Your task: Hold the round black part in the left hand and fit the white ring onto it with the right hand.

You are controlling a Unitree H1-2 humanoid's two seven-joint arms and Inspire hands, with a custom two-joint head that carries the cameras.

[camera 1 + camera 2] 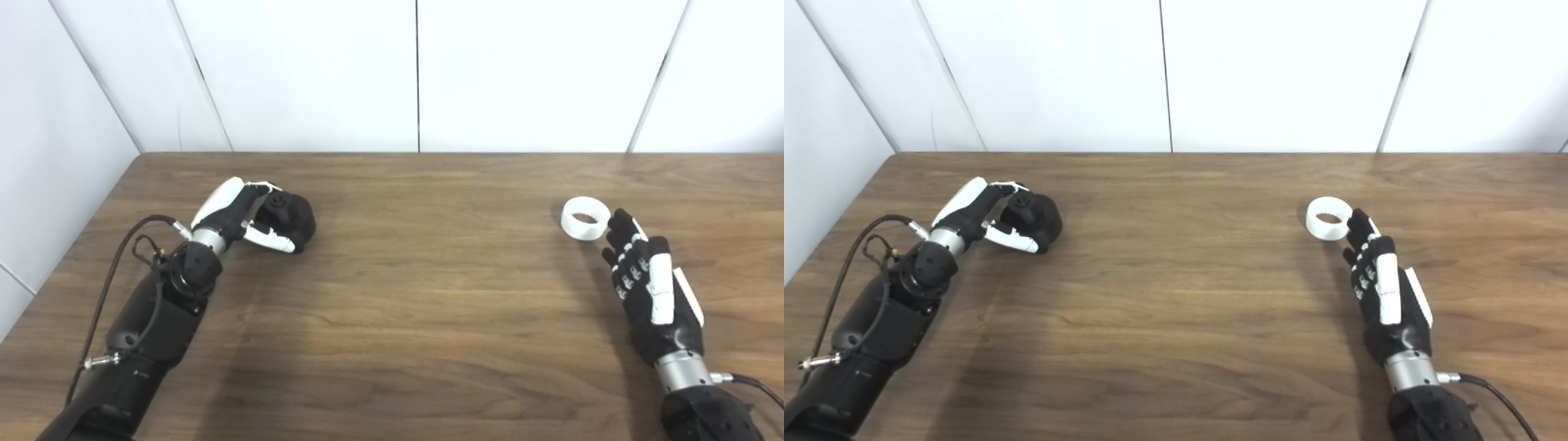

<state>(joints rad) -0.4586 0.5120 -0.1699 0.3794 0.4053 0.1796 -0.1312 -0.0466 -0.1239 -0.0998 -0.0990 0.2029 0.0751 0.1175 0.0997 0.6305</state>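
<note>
The round black part (289,217) rests on the wooden table (416,294) at the left. My left hand (242,214) is wrapped around it, fingers over its far side and thumb along its near side; it also shows in the right eye view (989,214). The white ring (585,218) lies flat on the table at the right, hole facing up. My right hand (646,288) is open, fingers stretched out, their tips just near and to the right of the ring. I cannot tell whether they touch it. The ring also shows in the right eye view (1328,218).
White wall panels (416,73) stand behind the table's far edge and along its left side. Cables (122,257) run along my left forearm, and one leaves my right wrist (753,384).
</note>
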